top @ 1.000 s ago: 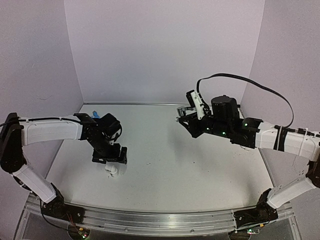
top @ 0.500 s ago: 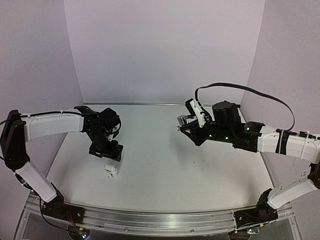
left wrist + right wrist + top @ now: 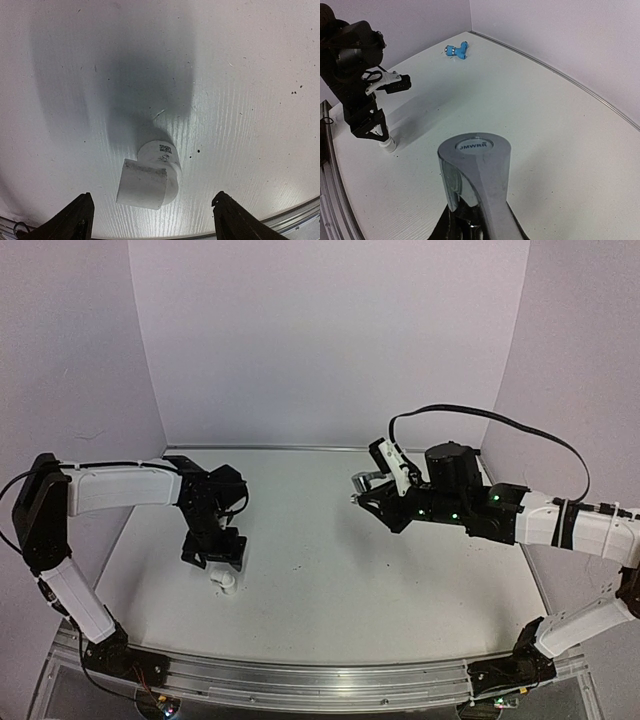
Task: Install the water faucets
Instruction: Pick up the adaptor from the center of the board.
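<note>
At the left, tool (image 3: pixel 213 554) released and spread wide, pointing down just above a small white pipe fitting (image 3: pixel 150 179) lying on its side on the pale surface (image 3: pixel 400 580). From the left wrist view, one dark finger (image 3: pixel 75 220) to each side of the fitting, both apart from it. At the right, tool (image 3: pixel 366 486) clenched on the silver faucet (image 3: pixel 476 172), held above the surface right of the middle, its round lettered cap facing the wrist camera. Near the back-left corner, the blue faucet (image 3: pixel 456 50) lying on the surface, well apart from both tools and from the fitting.
</note>
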